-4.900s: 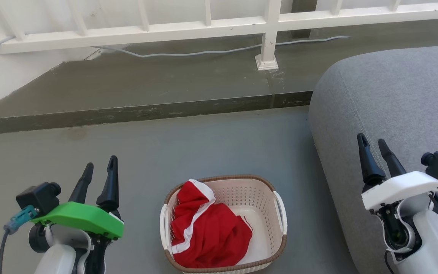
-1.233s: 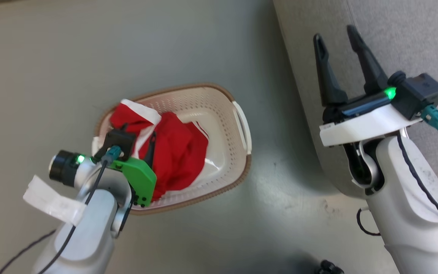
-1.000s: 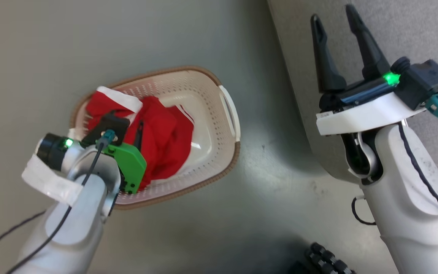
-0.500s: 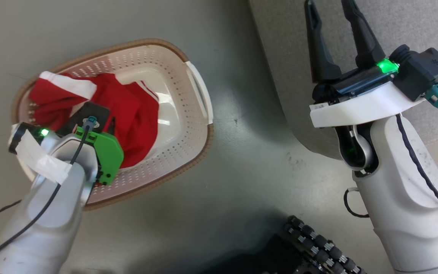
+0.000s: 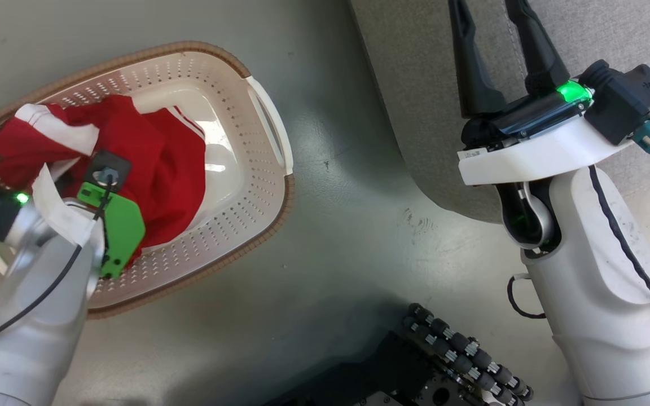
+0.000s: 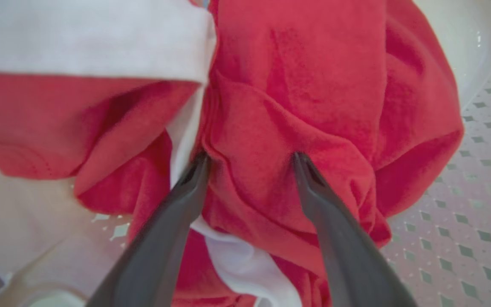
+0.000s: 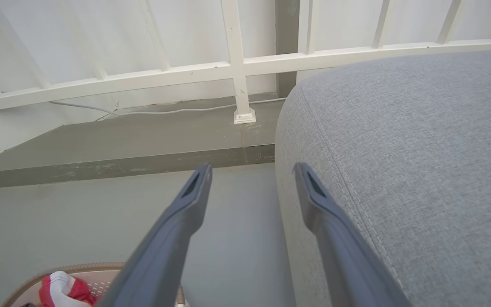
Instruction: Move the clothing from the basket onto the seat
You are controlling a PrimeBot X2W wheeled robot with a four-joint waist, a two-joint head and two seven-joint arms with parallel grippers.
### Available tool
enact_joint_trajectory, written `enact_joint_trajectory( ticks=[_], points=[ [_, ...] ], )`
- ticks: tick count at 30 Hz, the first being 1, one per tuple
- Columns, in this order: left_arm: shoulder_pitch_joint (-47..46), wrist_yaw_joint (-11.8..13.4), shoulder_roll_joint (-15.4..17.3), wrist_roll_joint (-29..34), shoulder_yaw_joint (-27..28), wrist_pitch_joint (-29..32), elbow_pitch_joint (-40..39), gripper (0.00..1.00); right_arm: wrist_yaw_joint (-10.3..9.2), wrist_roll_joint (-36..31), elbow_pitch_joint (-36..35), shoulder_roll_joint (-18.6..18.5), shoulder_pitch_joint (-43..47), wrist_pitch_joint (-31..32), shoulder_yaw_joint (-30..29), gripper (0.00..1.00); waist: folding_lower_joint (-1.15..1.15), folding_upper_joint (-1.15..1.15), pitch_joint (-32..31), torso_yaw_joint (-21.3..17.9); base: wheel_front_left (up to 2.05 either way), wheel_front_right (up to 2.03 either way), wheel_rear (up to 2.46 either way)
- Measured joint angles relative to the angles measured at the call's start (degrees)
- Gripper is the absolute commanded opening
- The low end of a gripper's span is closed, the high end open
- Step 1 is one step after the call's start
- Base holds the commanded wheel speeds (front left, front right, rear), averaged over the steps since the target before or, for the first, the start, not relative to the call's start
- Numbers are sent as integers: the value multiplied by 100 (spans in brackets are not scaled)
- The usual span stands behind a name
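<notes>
Clothing (image 5: 156,158) lay inside the basket (image 5: 246,186) — left gripper (image 6: 247,157) spread, tips pressed into clothing; right gripper (image 7: 252,167) wide, well apart.

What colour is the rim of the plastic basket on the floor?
Brown and braided-looking, circling the cream perforated plastic basket; the head view shows it best.

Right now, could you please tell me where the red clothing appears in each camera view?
Head view: the clothing, left of centre, inside the basket.
Left wrist view: centre, where the left gripper presses into it.
Right wrist view: bottom-left corner.
Shared landmark: the basket.
</notes>
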Motion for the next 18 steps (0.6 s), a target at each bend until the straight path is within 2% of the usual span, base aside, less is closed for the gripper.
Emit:
enact_joint_trajectory(
  ticks=[3,4,5,6,13,18],
  points=[
    [-57,40,-11,122,-38,73,120,100,0,0,1,11,0,0,-1,100,0,0,20,-25,0,0,0],
    [-74,40,-13,166,-69,97,138,56,1,0,1,12,0,0,-1,100,0,0,25,-34,0,0,0],
    [-86,40,-24,187,-87,99,148,31,1,0,1,13,0,0,-1,100,0,0,30,-41,0,0,0],
    [-104,40,-30,211,-123,110,165,0,1,0,1,15,0,0,-1,100,0,0,35,-47,0,0,0],
    [-226,40,-110,248,-198,154,356,0,1,171,0,26,0,0,-3,100,0,0,47,-65,0,0,0],
    [-250,48,-331,235,-194,63,464,0,-1,182,23,27,0,0,-33,100,0,0,-18,-28,0,0,0]
  ],
)
